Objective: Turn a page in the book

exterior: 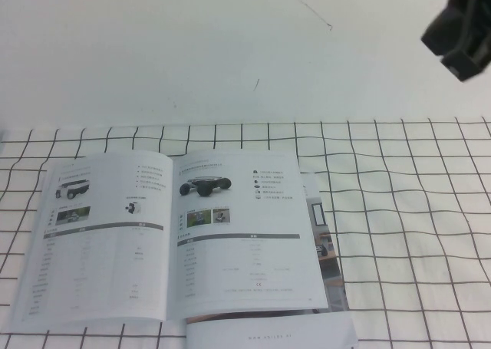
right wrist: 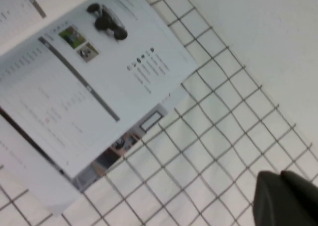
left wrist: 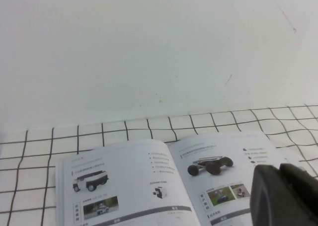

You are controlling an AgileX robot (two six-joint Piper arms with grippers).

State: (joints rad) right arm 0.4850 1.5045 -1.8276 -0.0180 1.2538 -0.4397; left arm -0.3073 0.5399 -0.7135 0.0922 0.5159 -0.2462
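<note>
The book [exterior: 173, 238] lies open on the checked tabletop [exterior: 414, 211]; the right tool [exterior: 459, 28] hovers far off, the left tool [left wrist: 283, 196] nearer, grips unreadable, so the glossy page [exterior: 245, 238] may slip or crease.

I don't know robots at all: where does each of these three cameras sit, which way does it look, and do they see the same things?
High view: raised on the robot's side, angled down at the open book on the checked cloth; the right tool hangs at the far right.
Left wrist view: on the left arm, looking low across the book toward the white wall; the left tool shows.
Right wrist view: on the right arm, looking down at the page.
All share the book.
</note>
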